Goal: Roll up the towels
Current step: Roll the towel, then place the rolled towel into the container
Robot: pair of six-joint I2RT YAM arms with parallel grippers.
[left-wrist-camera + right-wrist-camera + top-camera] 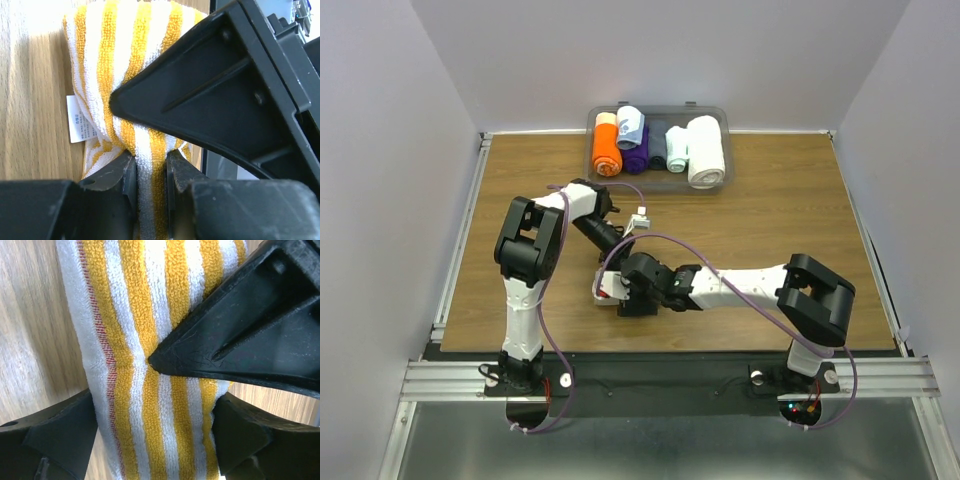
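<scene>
Black left claw (150, 170) pinching looped-terry yellow-and-white striped towel (125, 50), right claw (152, 407) wide astride it, woodgrain table (30, 315) beneath

The yellow-and-white striped towel (150, 315) lies bunched up on the wooden table (30, 100). A little white tag (80, 119) sticks out its side. The pale blue towel (630, 126) sits rolled up in the tray (710, 110).

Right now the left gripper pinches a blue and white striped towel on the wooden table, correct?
No: the left wrist view shows the towel pinched by the left gripper is yellow-orange and white striped, not blue. It lies on the wooden table.
</scene>
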